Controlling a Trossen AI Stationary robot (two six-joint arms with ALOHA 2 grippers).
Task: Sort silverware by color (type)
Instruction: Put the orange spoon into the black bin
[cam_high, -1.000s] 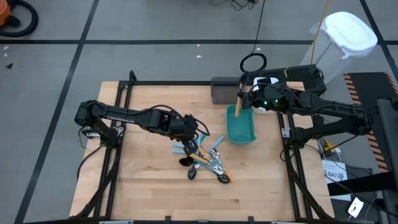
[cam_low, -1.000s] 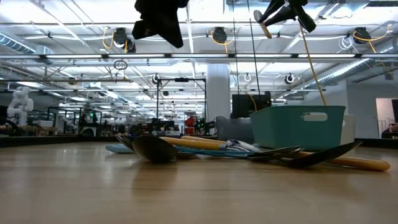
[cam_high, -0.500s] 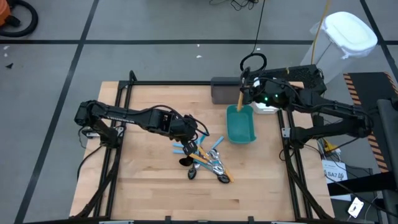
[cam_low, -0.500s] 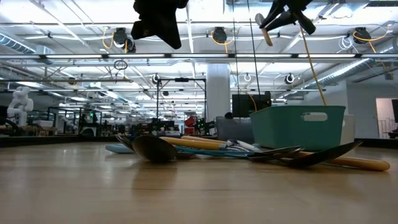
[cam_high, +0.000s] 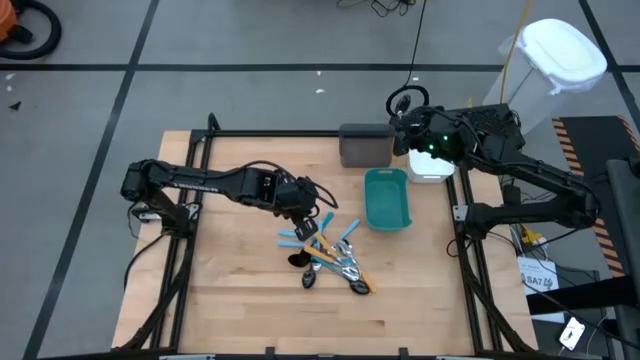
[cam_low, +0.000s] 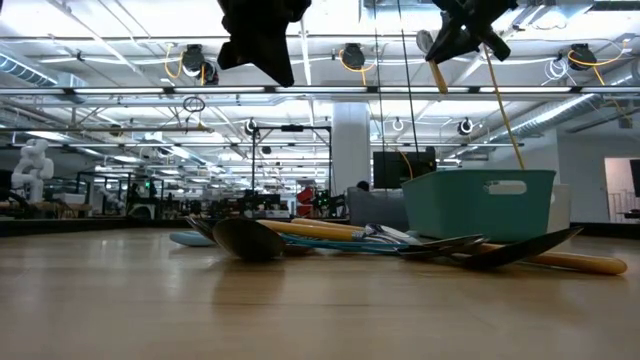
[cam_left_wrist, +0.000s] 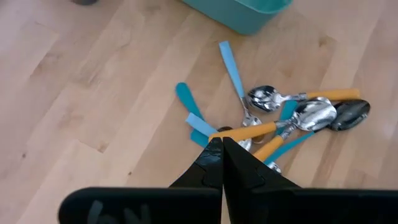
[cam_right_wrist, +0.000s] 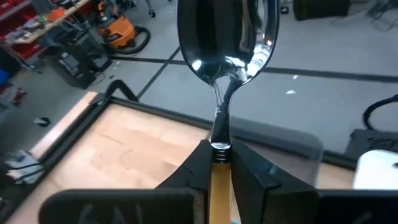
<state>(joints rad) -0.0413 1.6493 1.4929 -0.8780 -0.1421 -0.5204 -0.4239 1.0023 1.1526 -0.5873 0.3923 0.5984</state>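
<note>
wooden table (cam_high: 240, 300) under both arms. right gripper (cam_right_wrist: 219, 163) pinches an orange-handled spoon (cam_right_wrist: 225, 37) at its neck, bowl pointing ahead, raised beside the gray bin (cam_high: 364, 146), likely its drop spot. left gripper (cam_left_wrist: 222, 163) is closed and empty, hovering over the utensil pile (cam_high: 330, 258) just beneath.

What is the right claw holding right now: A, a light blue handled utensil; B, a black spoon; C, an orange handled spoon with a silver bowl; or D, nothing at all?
C: in the right wrist view the right claw is shut on the orange handled spoon, whose shiny silver bowl sticks out past the fingers.
</note>
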